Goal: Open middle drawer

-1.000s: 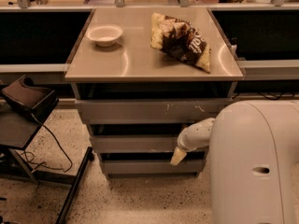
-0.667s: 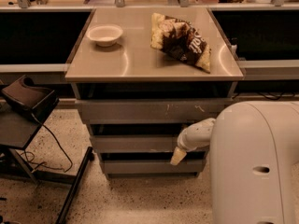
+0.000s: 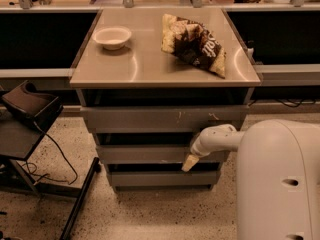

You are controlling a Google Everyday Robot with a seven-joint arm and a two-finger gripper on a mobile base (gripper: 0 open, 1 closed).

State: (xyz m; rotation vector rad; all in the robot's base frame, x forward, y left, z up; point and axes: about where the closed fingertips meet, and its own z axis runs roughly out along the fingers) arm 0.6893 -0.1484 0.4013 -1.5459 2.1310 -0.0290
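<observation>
The middle drawer [image 3: 145, 154] is the flat grey handle-less front between the taller scratched front [image 3: 150, 119] above and the lowest front [image 3: 160, 178] below. It stands slightly out from the cabinet, with a dark gap above it. My gripper [image 3: 190, 162], pale and cream-tipped, reaches in from the right on a white arm [image 3: 215, 140]. Its tip lies at the lower edge of the middle drawer's right part, over the dark gap beneath.
The cabinet's steel top [image 3: 145, 66] carries a white bowl [image 3: 112, 36] and a brown chip bag [image 3: 194, 44]. A black stand with cables [image 3: 30, 109] is at the left on the speckled floor. My white body [image 3: 280, 184] fills the lower right.
</observation>
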